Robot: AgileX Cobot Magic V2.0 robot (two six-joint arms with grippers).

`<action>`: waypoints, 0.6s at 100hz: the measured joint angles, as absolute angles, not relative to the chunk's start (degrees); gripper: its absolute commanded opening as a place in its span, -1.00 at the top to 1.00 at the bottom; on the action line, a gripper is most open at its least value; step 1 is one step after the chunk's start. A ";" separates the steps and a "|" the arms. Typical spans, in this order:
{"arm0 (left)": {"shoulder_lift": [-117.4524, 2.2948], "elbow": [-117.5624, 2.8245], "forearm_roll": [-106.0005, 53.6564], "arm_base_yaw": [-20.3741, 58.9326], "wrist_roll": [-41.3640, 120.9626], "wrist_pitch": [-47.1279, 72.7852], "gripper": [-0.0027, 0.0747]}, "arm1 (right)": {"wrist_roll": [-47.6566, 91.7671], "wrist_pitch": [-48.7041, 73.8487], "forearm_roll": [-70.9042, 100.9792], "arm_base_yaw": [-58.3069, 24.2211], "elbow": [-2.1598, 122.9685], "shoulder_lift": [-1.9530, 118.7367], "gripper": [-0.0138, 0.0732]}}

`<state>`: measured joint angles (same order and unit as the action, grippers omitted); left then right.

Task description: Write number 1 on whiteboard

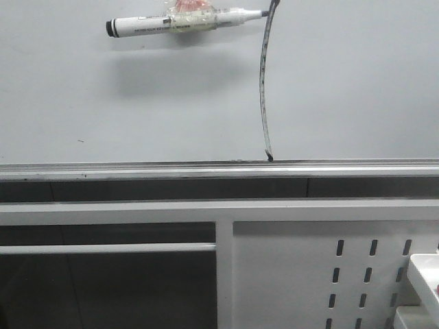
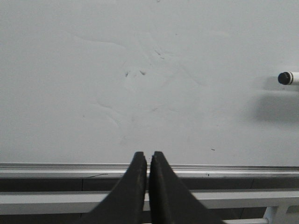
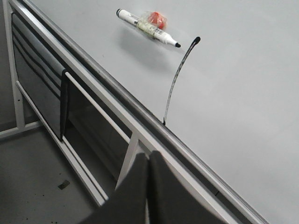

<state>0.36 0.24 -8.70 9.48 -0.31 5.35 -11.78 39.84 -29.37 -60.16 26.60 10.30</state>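
The whiteboard (image 1: 343, 82) fills the upper front view, with a silver tray rail (image 1: 137, 170) along its lower edge. The number 1 (image 1: 262, 82) is a long, slightly curved dark stroke running down to the rail; it also shows in the right wrist view (image 3: 175, 81). A white marker (image 1: 182, 24) with a black cap end and a clear holder with something red sticks to the board left of the stroke's top, its tip touching it. The marker also shows in the right wrist view (image 3: 147, 27). My left gripper (image 2: 148, 155) is shut and empty before the rail. My right gripper (image 3: 148, 155) is shut and empty, below the rail.
A white perforated metal panel (image 1: 357, 274) stands below the board at the right, beside white frame bars (image 1: 110, 248). A white object's corner (image 1: 426, 274) shows at the far right. The marker's black end (image 2: 286, 78) shows at the left wrist view's edge. Grey floor (image 3: 37, 186) lies below the frame.
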 measured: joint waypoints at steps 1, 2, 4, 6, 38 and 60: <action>0.36 0.24 -8.70 9.37 -0.31 5.77 0.98 | -11.78 39.84 -29.37 -60.16 26.60 10.30 0.81; 0.36 0.24 -8.70 9.23 -0.31 6.01 0.98 | -11.78 39.84 -29.37 -60.16 26.60 10.30 0.81; 0.36 0.24 -8.81 9.10 -0.31 6.91 0.98 | -11.78 39.84 -29.37 -60.16 26.60 10.30 0.81; 0.36 0.24 -8.80 9.10 -0.31 7.83 0.98 | -11.78 39.84 -29.37 -60.16 26.60 10.30 0.81; 0.36 0.24 -8.80 9.01 -0.42 19.39 0.98 | -11.78 39.84 -29.37 -60.16 26.60 10.30 0.81; 0.36 0.24 -8.80 9.01 -0.42 19.70 0.98 | -11.78 39.84 -29.37 -60.16 26.60 10.30 0.81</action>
<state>0.36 0.24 -8.80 9.01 -0.42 19.70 -11.78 39.84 -29.37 -60.16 26.60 10.30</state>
